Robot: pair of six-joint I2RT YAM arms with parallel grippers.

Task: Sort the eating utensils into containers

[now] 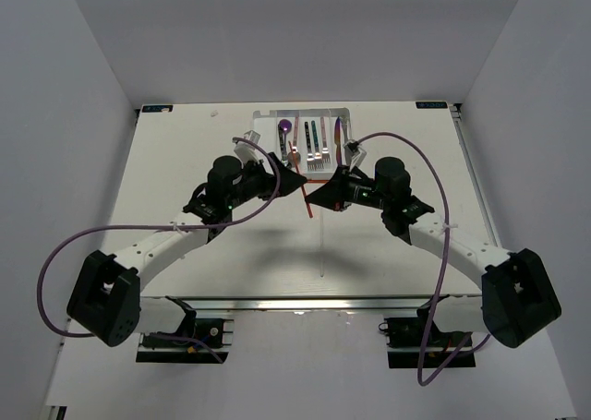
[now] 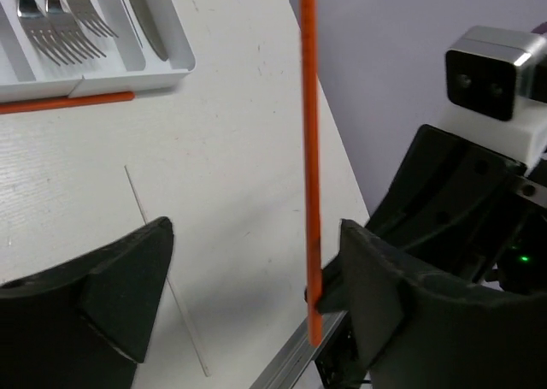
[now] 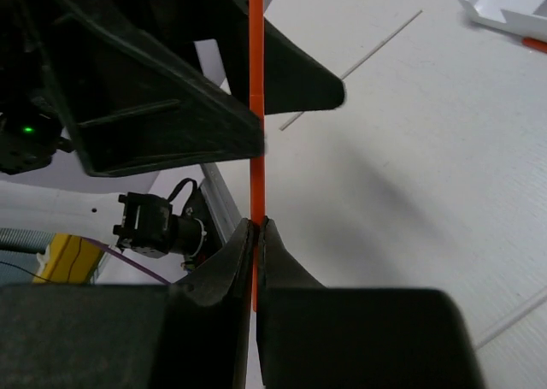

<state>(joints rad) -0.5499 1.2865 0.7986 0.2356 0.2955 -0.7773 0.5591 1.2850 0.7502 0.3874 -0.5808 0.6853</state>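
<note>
R gripper (image 3: pixel 255 224): jaws pinched right down on red-orange chopstick (image 3: pixel 255 107), hold taken near one end, rest of stick standing free past the tips. Stick's long axis runs 12–6 o'clock in both wrist views, approx 11–5 in top view. L gripper (image 2: pixel 255 228): spread wide, nothing held. The chopstick stands inside its gap but well off-centre, hard over at 3 o'clock beside one finger (image 2: pixel 376 278); touching or just clear, can't tell. Opp. finger is well apart at 9 o'clock. Both grippers meet mid-table, so neither arm is nearer; only R has hold. Judgement: looks like an arm-to-arm pass, and L needs the stick centred in its gap before closing, else it gets pushed sideways. Tray (image 1: pixel 340 115) lies at 12 o'clock from the grippers, near but apart; forks (image 2: pixel 60 26) and knife (image 2: pixel 145 17) already in compartments. Second orange chopstick (image 2: pixel 68 103) lies on table (image 2: pixel 222 150) along the tray's near wall, outside it. Thin pale stick (image 2: pixel 167 278) lies on the table under L. Held chopstick: slim, straight, even matt orange; prob. pivots easily in an end grip.
</note>
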